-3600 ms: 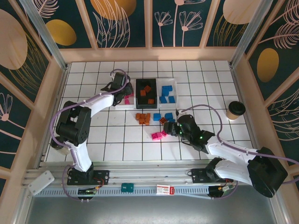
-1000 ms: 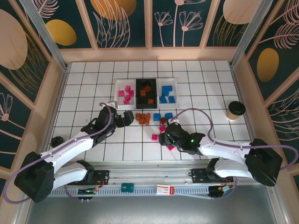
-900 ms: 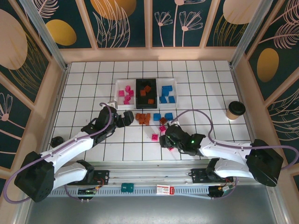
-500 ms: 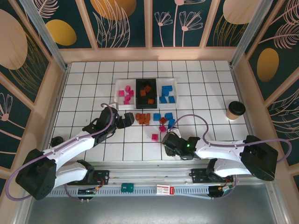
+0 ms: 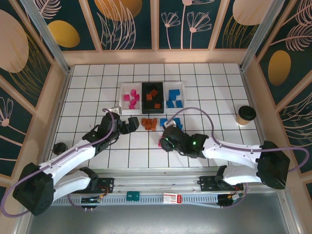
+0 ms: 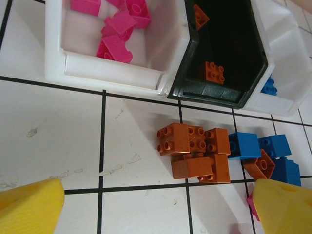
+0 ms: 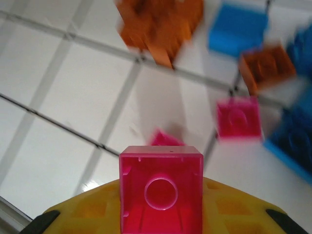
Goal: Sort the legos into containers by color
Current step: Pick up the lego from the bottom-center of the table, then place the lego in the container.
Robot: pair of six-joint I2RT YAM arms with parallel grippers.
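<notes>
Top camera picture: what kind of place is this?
Probably a robot practice booth: a white tiled table walled by flower-patterned panels, left arm and right arm bolted at its near edge, legos beside three containers.

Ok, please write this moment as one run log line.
right gripper: shut on pink lego | left gripper: open, facing loose orange legos

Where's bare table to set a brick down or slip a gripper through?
Bare: the tile rows behind the bins up to the back wall, and the stretch from the blue-brick bin right to the cup. Crowded: just in front of the bins, where orange bricks and blue bricks lie by the right gripper holding a pink brick.
</notes>
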